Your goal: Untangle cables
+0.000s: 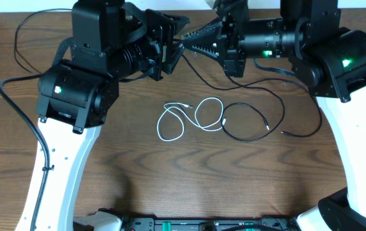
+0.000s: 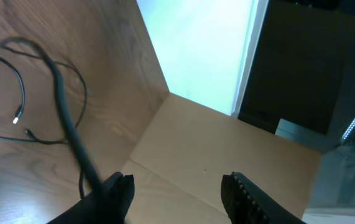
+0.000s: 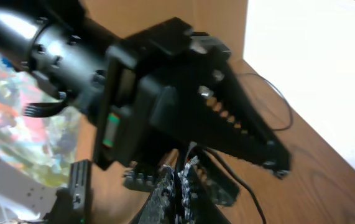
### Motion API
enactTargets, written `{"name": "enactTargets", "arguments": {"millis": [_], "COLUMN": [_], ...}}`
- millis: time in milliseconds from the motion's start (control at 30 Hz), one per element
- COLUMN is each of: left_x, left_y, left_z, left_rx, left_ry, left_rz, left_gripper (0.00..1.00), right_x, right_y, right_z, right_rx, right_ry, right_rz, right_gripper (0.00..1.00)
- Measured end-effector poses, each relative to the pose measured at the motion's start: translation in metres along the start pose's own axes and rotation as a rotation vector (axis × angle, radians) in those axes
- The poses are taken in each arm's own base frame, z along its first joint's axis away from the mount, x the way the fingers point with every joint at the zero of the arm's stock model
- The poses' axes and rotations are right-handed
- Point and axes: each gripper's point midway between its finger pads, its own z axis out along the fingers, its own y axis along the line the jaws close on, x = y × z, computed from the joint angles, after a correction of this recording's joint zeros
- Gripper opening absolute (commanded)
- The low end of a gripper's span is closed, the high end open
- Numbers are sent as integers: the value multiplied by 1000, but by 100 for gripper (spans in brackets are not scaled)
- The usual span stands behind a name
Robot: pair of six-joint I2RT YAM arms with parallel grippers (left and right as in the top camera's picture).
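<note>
Half holding up the black cable (image 2: 69, 127): pinching one stretch at far centre in the tight-shut right gripper (image 3: 178, 183), leaving the rest lying on the table (image 1: 138, 179) right of centre, crossing the white cable (image 1: 186, 119) (curled in loops mid-table). Facing the left gripper (image 2: 177, 180) tip to tip with the right, holding its jaws apart around nothing, with the cord just beside one finger (image 2: 118, 193). Risking a tightened snarl by pulling against crossed loops; risking dragging the white cord along; risking fingers knocking together by closing this near. Finding open room near and centre, between the left arm (image 1: 54, 173) and right arm (image 1: 359, 147); running short at the far edge, with a pale panel (image 2: 202, 56) rising just beyond.
</note>
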Motion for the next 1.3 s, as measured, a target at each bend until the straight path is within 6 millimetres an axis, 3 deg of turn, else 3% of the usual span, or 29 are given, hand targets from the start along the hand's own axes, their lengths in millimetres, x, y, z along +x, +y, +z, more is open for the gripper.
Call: {"name": "enactTargets", "arguments": {"millis": [167,333,700,1000,1067,1233,1300], "left_x": [3,3,0,0,0,-2,-2], "left_y": [-1,-2,-3,-4,-4,-4,-5], "left_z": [0,0,-1,-1,-1,-1,-2], "left_rx": [5,6,11,14,15,18,18], "left_ry": [15,17,11,12,12,8,7], "left_rz": [-1,-6,-28,-30,-29,-30,-30], "left_gripper": [50,41,39,31,25,24,15], "right_x": [3,4,4,4,4,3,3], "right_y": [-17,-30,-32,-31,-30,-28,-28], "right_z": [-1,-3,-3,-3,-2,-2,-2], "right_rx": [99,172,184,182,175,165,162], "right_ry": [19,24,19,19,18,16,14], "right_rz": [24,57,85,100,105,109,109], "right_gripper": [1,1,1,1,1,1,1]}}
